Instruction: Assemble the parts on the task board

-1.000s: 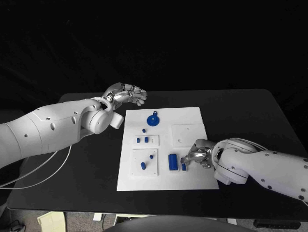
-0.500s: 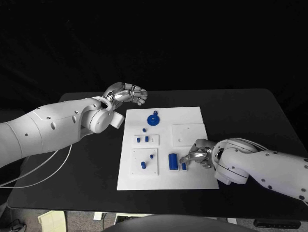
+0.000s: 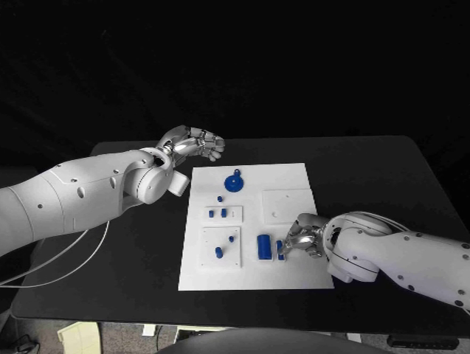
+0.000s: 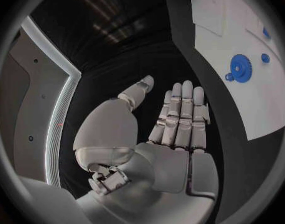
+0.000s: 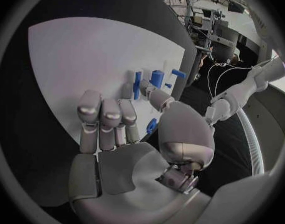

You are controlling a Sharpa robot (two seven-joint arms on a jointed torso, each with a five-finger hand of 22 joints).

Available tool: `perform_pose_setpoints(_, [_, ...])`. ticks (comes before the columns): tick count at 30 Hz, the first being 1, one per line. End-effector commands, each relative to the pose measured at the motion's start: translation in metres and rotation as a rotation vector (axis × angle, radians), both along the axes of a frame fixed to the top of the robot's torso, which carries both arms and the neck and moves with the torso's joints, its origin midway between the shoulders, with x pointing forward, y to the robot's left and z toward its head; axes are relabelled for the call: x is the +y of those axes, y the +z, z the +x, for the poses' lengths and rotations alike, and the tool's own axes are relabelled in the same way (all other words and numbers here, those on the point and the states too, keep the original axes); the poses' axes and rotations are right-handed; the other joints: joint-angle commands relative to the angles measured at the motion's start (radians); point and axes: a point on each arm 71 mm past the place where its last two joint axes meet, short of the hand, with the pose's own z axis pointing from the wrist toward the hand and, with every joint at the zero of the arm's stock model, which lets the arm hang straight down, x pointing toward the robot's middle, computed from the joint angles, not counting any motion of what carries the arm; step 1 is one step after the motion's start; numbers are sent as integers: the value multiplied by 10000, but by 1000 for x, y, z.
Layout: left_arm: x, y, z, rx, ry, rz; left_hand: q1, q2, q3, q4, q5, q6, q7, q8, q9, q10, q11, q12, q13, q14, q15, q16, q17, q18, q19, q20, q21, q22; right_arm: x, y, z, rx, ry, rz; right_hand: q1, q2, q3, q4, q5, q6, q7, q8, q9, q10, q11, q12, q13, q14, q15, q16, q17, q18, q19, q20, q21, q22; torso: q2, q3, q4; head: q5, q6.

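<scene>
Two hands noted — right hand (image 3: 302,240) at the task board's (image 3: 288,177) 4 o'clock, small blue part (image 3: 280,248) beside it, not pinched; left hand (image 3: 195,142) curled empty, parked clear.

The task board (image 3: 288,177) is a white rectangular plate lying flat in the middle of the black table, carrying raised white square blocks. At its far end lies a blue gear (image 3: 234,181); nearer the middle, two small blue pegs (image 3: 217,214) stand in a white block, with a further small blue piece (image 3: 219,252) on the nearer-left block. A larger blue cylinder (image 3: 265,246) lies near the front edge, with a slim blue piece (image 3: 280,248) just beside it.
</scene>
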Motion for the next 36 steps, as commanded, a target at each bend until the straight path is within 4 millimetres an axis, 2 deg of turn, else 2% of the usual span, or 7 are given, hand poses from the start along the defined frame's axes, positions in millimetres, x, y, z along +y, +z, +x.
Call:
perform_pose_setpoints(1, [-2, 1, 0, -33, -135, -95, -79, -9, -35, 10, -45, -81, -5, 57, -9, -43, -4, -43, -16, 9, 49, -41, 11, 108, 3, 37, -42, 11, 4, -4, -3, -98, 474, -129, 41, 176, 2, -137, -52, -20, 57, -39, -37, -31, -14, -40, 13, -36, -40, -69, 12, 908, -72, -8, 4, 111, 2, 3, 1, 3, -3])
perform_pose_setpoints(17, [-2, 1, 0, -32, -123, -88, -77, -6, -33, 14, -44, -81, -5, 60, -12, -43, -4, -42, -17, 11, 50, -52, 26, 110, 6, 39, -49, 18, -1, -7, 0, -427, 676, -602, -129, 491, 47, -209, -53, 86, 41, -52, -52, 63, -26, -2, 36, -22, -42, -75, 8, 908, -83, 93, 6, 105, 1, 3, 0, -12, -2])
perform_pose_setpoints(24, [-2, 1, 0, -28, -113, -82, -78, -5, -33, 16, -43, -82, -4, 61, -13, -43, -2, -42, -18, 13, 51, -56, 31, 111, 7, 40, -51, 20, -8, -9, -2, 107, 498, -311, -652, -94, -72, 150, -53, 87, 60, -116, -110, 4, -8, -88, -34, -14, -29, -88, -2, 908, -62, 145, -2, 87, -5, -3, -2, -13, 4])
perform_pose_setpoints(29, [-1, 1, 0, -18, -75, -77, -81, -7, -35, 19, -44, -85, -3, 61, -15, -45, 2, -43, -19, 12, 52, -61, 36, 111, 8, 41, -54, 23, -14, -5, -1, 118, 292, 92, -1773, -907, -555, 1010, -42, -62, 105, -223, -150, -296, 32, -363, -243, -53, 0, -152, -31, 903, -108, 149, -80, 39, -9, -2, 1, -70, 123])
perform_pose_setpoints(30, [0, 1, 1, 4, -24, -118, -83, -10, -36, 19, -45, -86, -3, 61, -16, -46, 4, -43, -19, 12, 52, -63, 38, 111, 8, 42, -55, 23, -15, -3, 1, -12, 235, 194, -2301, -716, -1045, 1080, -4, -139, 93, -259, -149, -409, 51, -428, -278, -95, -1, -169, -28, 908, -206, 138, -108, 51, -9, -2, -1, -74, 154])
perform_pose_setpoints(32, [1, 0, 1, 92, 85, -245, -101, -14, -45, 30, -50, -93, 0, 59, -19, -47, 7, -44, -20, 12, 54, -71, 47, 110, 8, 45, -60, 27, -16, 3, 5, -145, 143, 502, -2766, -386, -2029, 483, -44, -276, 101, -324, -130, -742, 24, -632, -401, -188, -21, -223, -22, 908, -465, -4, -190, 86, -13, -6, -3, -51, 263])
perform_pose_setpoints(36, [3, 0, 3, 148, 237, -354, -109, -19, -50, 34, -52, -97, 1, 59, -22, -46, 6, -43, -20, 12, 55, -77, 53, 110, 7, 47, -65, 30, -21, 15, 17, -548, -34, 964, -3106, -785, -1902, 747, -42, -499, 155, -463, -171, -1010, 65, -864, -569, -227, 18, -322, -56, 908, -555, -112, -341, 15, -33, -11, -12, -62, 468])
